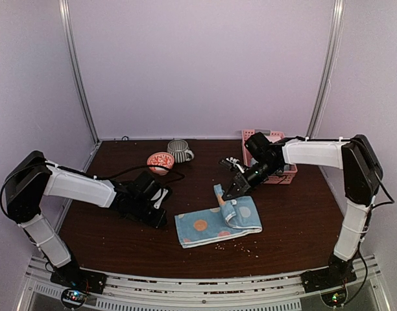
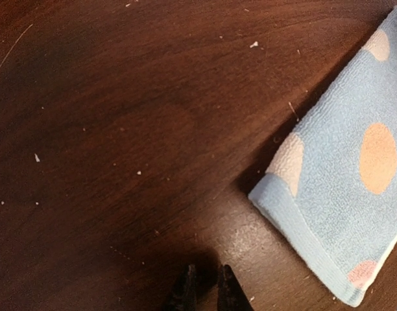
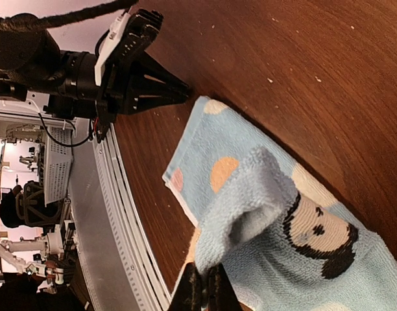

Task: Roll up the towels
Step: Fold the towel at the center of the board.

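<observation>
Light blue dotted towel [image 1: 215, 225] flat on the table [image 1: 289, 220] centre, right edge lifted and folded over, pinched in the clenched right end effector [image 1: 226, 195], left end effector [image 1: 161, 208] nearly closed, holding nothing, just left of the towel, pink basket [image 1: 283, 173], bowl [image 1: 160, 161] and mug [image 1: 179, 150] behind.

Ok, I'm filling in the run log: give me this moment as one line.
task: roll towels | right pincer: shut on dotted towel, edge lifted and folded over | left pincer: nearly closed, empty, beside the towel's corner | table: crumbs

Right gripper [image 1: 228, 194] fingers pinched together, raised; left gripper [image 1: 165, 208] low, fingers nearly together
</observation>
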`<action>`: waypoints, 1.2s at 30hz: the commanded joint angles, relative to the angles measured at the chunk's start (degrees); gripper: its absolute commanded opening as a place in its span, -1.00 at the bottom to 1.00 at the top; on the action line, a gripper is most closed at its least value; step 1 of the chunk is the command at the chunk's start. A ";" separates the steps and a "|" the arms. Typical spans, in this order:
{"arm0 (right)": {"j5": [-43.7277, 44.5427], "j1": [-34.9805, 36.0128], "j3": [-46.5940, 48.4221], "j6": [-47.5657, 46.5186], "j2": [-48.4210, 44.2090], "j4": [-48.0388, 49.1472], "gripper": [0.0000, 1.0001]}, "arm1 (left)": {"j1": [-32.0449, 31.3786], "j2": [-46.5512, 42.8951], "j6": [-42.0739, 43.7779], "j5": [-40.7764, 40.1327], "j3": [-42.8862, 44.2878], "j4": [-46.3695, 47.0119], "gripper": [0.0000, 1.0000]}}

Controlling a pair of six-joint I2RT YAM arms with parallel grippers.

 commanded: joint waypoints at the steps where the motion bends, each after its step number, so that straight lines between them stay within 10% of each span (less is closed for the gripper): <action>1: -1.01 3.68 0.66 8.53 1.97 9.78 -1.00 | -0.34 -0.92 -1.51 0.35 0.01 -0.42 -0.74; 36: -2.16 14.63 11.89 21.28 17.63 12.46 -1.00 | -0.75 -0.95 -5.51 10.77 -7.65 13.09 -0.77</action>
